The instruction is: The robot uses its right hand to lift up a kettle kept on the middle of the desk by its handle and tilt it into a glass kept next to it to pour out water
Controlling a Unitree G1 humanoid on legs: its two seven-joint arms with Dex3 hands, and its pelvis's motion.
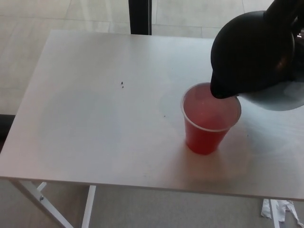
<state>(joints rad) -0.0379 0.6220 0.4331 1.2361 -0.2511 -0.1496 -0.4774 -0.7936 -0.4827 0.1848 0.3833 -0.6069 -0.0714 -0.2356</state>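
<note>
A black kettle [251, 52] hangs tilted above the right side of the white desk [95, 118], its black lid [280, 97] turned towards me. Its spout [221, 90] dips over the far rim of a translucent red cup [209, 121], which stands upright on the desk and looks pink inside. No stream of water can be made out. My right hand [287, 12] shows only as a dark mass at the kettle's handle in the top right corner, blending with the black kettle it holds up. My left hand does not show.
Small dark specks [122, 85] lie on the desk left of centre. A dark post [140, 16] stands behind the far edge. White table legs [88, 209] show below the front edge, crumpled paper [280, 211] lies on the floor, and a dark shape [4, 128] sits at the left border.
</note>
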